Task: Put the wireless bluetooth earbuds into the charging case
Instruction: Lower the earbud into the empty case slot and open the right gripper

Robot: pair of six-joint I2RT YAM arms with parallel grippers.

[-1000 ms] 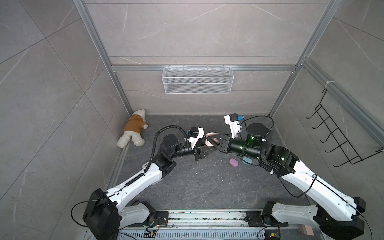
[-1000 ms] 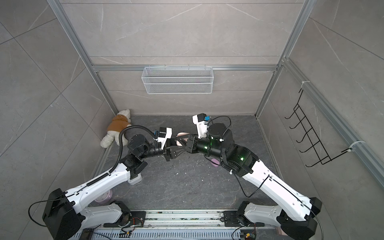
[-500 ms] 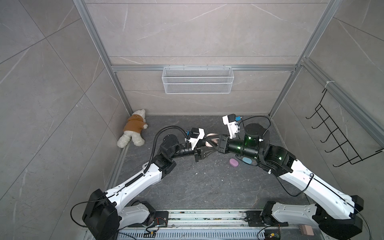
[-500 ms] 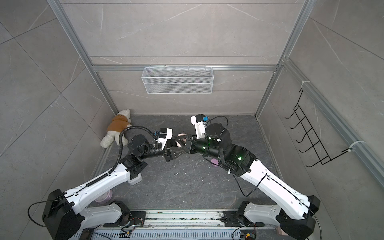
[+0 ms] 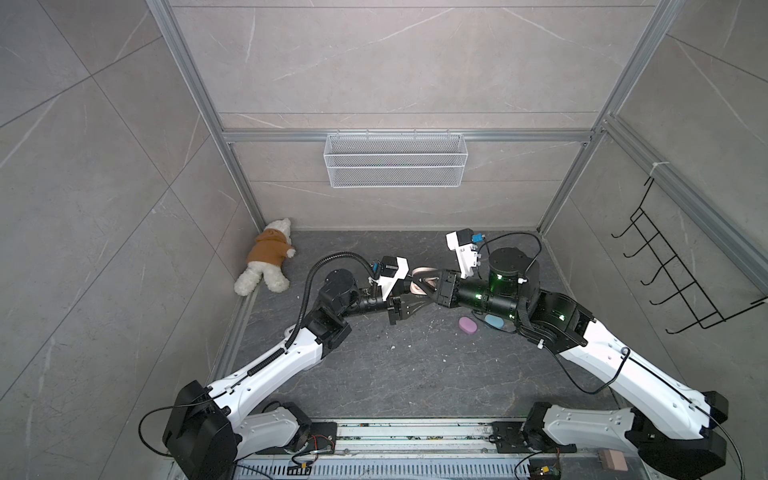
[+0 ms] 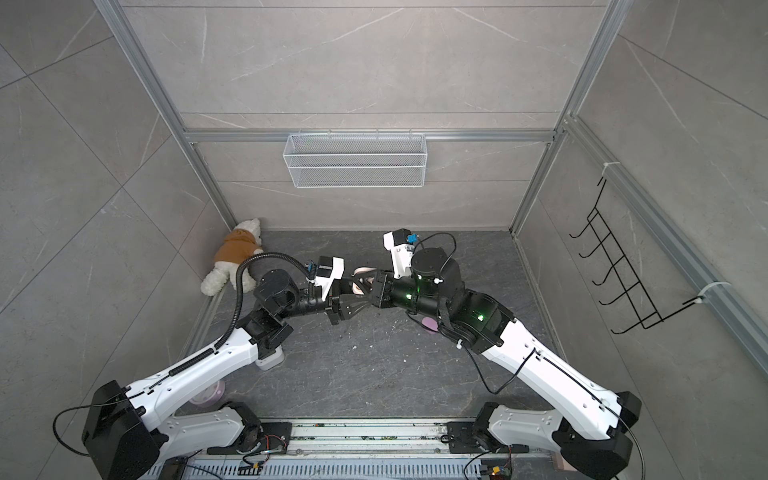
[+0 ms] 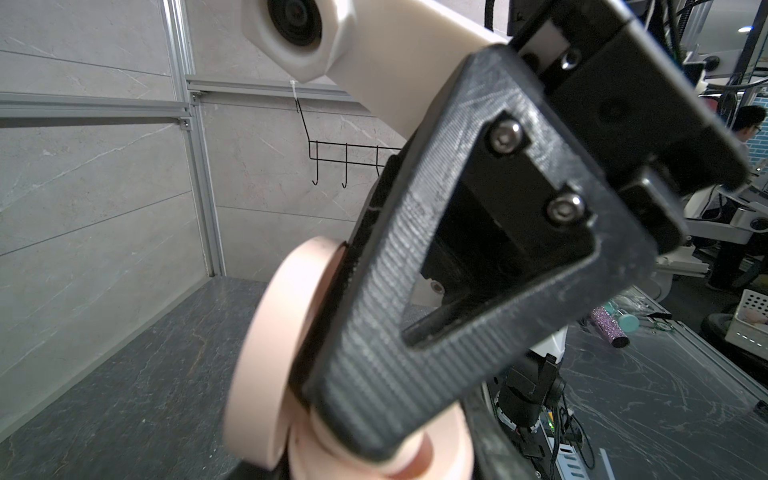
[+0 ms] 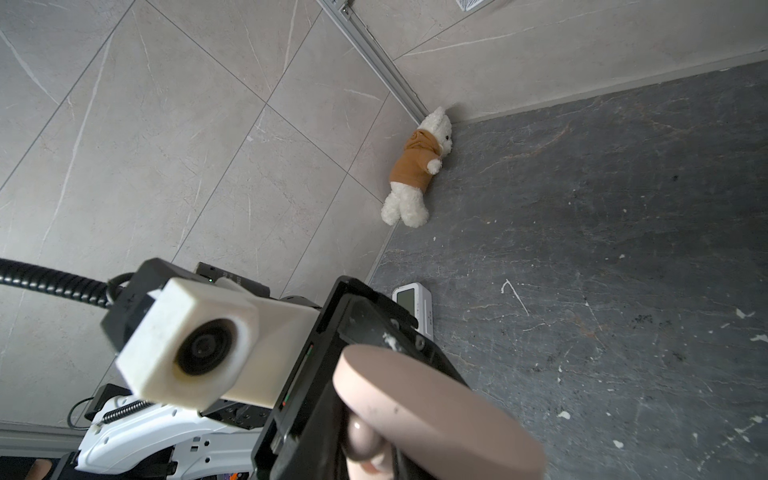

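"Over the middle of the bench (image 5: 407, 374), with both arms meeting in the air, what could go wrong?"

"A drop, mostly. My left tool (image 5: 409, 300) is clamped on the open peach charging case (image 5: 420, 279), held clear of the bench. My right tool (image 5: 432, 286) has its tips right at the case's mouth. A small peach earbud (image 8: 362, 441), as I take it to be, shows there. If it isn't seated when those jaws let go, it falls and may roll off."

"Are the right jaws together or apart?"

"I cannot tell, because the case and the tool itself hide the gap. That's the other risk. Neither wrist view shows the socket, so I'm judging alignment blind. If I push off-centre, the case may twist in my left grip."

"And the arms?"

"Both reach forward and inward with the forearms raised high. The tools point at each other, nearly nose to nose and overlapping, so a knock is likely if either one shifts. A lilac oval (image 5: 468, 325) and a light blue oval (image 5: 494, 321) lie on the bench beneath my right arm. I can't say whether they are buds or cases."
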